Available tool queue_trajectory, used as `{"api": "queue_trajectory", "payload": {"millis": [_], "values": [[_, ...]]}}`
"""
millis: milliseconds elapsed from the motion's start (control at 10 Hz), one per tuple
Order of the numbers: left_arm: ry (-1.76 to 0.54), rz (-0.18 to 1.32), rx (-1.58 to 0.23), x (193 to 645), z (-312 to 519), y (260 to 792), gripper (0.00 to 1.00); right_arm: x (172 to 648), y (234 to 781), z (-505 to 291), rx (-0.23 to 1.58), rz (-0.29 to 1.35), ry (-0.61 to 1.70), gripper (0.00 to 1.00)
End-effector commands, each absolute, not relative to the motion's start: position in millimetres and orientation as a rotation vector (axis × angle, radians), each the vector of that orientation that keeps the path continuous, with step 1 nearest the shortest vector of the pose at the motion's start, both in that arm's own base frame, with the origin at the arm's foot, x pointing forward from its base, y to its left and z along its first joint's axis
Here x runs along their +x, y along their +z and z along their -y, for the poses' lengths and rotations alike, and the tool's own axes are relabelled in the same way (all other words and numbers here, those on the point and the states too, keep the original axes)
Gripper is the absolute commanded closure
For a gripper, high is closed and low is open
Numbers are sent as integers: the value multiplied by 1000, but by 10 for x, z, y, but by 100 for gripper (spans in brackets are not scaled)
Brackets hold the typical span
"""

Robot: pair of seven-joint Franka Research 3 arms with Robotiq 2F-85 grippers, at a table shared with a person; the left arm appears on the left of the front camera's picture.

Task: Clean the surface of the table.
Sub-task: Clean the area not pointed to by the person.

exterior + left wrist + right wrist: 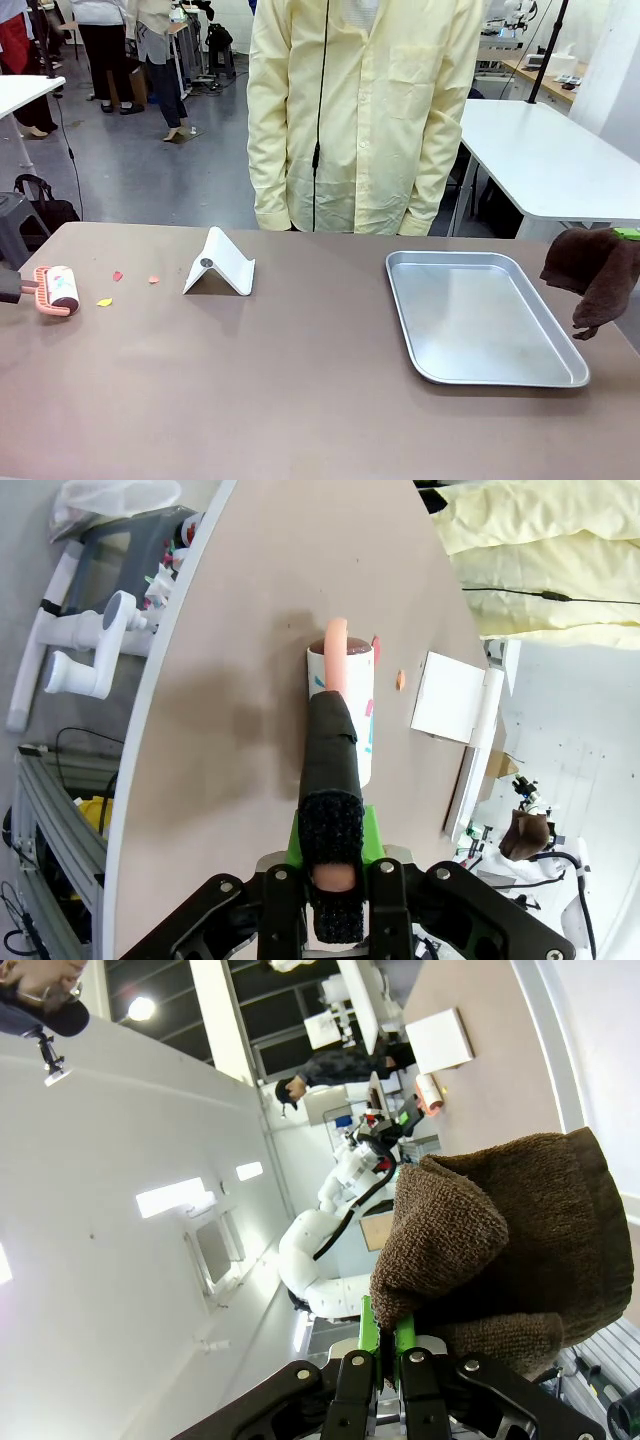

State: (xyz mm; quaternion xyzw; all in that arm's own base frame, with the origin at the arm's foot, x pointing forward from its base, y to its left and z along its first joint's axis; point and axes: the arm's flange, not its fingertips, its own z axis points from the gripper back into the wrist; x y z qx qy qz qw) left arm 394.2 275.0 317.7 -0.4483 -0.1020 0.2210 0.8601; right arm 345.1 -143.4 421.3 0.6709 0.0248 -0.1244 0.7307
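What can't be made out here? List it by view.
- Left wrist view: the left gripper and the handle it clamps hide whether the lint roller touches the table.
- Front view: the brown cloth hangs from the right gripper, which is mostly out of the picture.
- Front view: the scraps are too small to identify.

The left gripper (333, 878) was held low at the far left, closed on a roller handle (328, 760). The right gripper (392, 1345) was held at the far right, clamped on a cloth (500, 1230).
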Motion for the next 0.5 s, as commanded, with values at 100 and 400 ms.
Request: {"api": "queue_trajectory", "payload": {"millis": [100, 400], "values": [[494, 151, -917, 4202, -2590, 3055, 78, 3466, 4262, 1455, 1498, -41, -251, 94], [495, 102, -900, 4477, -2416, 3001, 78, 3466, 4262, 1455, 1498, -41, -251, 94]]}}
